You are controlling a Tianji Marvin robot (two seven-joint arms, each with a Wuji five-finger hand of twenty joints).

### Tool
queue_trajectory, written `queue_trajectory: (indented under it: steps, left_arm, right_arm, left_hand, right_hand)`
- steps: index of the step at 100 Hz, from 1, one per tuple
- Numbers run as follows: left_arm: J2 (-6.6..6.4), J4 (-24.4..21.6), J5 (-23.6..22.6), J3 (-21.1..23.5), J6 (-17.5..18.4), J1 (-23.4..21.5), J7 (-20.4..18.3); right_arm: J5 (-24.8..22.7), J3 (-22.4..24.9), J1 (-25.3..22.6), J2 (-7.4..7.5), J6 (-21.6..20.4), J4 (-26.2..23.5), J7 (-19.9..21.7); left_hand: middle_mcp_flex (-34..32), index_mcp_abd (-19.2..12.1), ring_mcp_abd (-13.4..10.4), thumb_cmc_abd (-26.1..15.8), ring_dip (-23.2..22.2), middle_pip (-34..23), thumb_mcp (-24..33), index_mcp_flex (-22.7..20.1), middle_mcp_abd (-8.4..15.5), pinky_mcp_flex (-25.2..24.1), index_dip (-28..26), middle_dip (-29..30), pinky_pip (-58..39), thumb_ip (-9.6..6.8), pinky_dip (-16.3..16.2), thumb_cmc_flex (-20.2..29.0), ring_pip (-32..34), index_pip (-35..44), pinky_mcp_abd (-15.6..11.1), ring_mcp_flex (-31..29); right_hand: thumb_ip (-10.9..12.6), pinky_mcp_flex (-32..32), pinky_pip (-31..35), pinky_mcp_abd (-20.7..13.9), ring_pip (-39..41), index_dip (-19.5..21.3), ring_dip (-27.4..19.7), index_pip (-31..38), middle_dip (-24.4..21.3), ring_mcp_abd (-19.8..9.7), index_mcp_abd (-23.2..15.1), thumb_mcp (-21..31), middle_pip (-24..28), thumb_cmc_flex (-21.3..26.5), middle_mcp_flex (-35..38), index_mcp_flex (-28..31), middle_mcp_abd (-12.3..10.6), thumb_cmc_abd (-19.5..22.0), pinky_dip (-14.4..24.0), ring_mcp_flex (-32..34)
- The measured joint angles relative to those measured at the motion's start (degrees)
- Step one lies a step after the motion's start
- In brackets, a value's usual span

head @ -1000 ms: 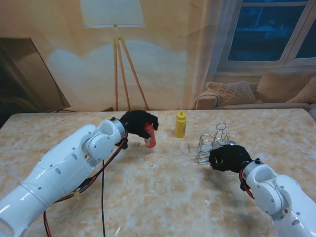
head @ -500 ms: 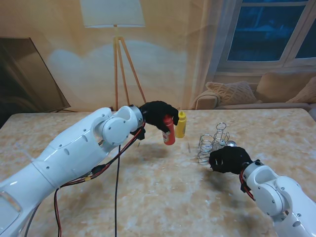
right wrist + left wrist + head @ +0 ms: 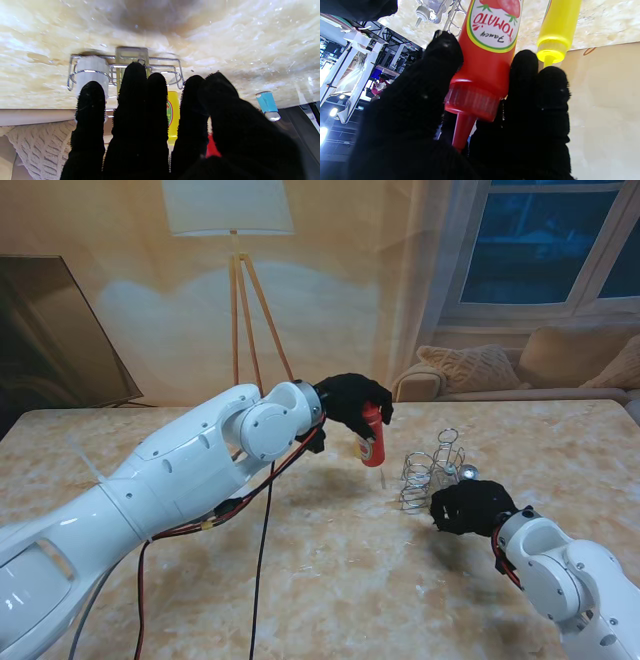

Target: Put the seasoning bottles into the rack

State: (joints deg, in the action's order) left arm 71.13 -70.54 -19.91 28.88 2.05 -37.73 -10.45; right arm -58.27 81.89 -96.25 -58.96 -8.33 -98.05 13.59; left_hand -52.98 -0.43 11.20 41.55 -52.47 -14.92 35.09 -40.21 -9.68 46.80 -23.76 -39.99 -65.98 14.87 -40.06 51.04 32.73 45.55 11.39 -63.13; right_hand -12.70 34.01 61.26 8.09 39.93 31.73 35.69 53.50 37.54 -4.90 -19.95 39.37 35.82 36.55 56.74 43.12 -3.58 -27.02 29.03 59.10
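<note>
we've one white shaker (image 3: 91, 72) in the rack (image 3: 430, 470), left hand (image 3: 350, 402) gripping tomato bottle (image 3: 372, 434) airborne, yellow bottle (image 3: 556, 27) left, right hand (image 3: 470, 506) unclear.

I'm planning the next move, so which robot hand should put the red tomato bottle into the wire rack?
The left robot hand: it already grips the red tomato bottle in the air beside the wire rack. The right robot hand holds nothing and rests by the rack.
</note>
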Motion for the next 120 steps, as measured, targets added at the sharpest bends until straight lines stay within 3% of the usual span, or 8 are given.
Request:
queue_trajectory:
  steps: [20,50,99,120]
  left_arm:
    - [0.99,-0.2,0.8,-1.0,-0.8,0.6,1.2]
    - [3.97,2.1,2.6,-4.1,-1.3,2.6,2.9]
    - [10.69,10.8,4.8,-7.7,-2.3,6.1,5.8]
    - [12.72,13.6,5.1,-8.1,-3.1,6.6,7.5]
  right_arm:
    - [-1.1,1.5,-1.9,0.30,1.0,-2.1,2.7]
    - [-1.4,1.8,-2.4,0.38,1.2,-2.2,2.2]
    - [-1.1,1.7,-2.3,0.40,1.2,-2.1,2.3]
    - [-1.0,1.7,-2.1,0.42,1.2,-2.1,2.5]
  left_hand:
    - [0.0,0.0,0.0,0.0,0.0,0.0,0.0,0.0,0.0,0.0,0.0,-0.2,-0.2,0.00,-0.6,0.0,0.5,0.0,0.0,0.0]
    - [0.0,0.0,0.0,0.0,0.0,0.0,0.0,0.0,0.0,0.0,-0.1,-0.4,-0.2,0.00,-0.7,0.0,0.5,0.5,0.0,0.0]
    - [0.0,0.0,0.0,0.0,0.0,0.0,0.0,0.1,0.0,-0.4,-0.1,-0.5,-0.5,0.01,-1.3,0.0,1.2,0.5,0.0,0.5]
    - [0.0,0.0,0.0,0.0,0.0,0.0,0.0,0.1,0.0,-0.5,-0.1,-0.5,-0.5,0.01,-1.4,0.0,1.3,0.5,0.0,0.6]
  right_hand:
    - [0.0,0.0,0.0,0.0,0.0,-0.8,0.0,0.0,0.0,0.0,0.2,0.0,-0.1,0.0,0.7,0.6,0.0,0.0,0.0,0.1]
    - [0.0,0.0,0.0,0.0,0.0,-0.8,0.0,0.0,0.0,0.0,0.2,0.0,-0.1,0.0,0.7,0.6,0.0,0.0,0.0,0.1]
    - [0.0,0.0,0.0,0.0,0.0,-0.8,0.0,0.0,0.0,0.0,0.2,-0.1,-0.1,0.0,0.7,0.6,0.0,0.0,0.0,0.1]
    - [0.0,0.0,0.0,0.0,0.0,-0.8,0.0,0.0,0.0,0.0,0.2,-0.1,-0.1,0.0,0.7,0.6,0.0,0.0,0.0,0.1]
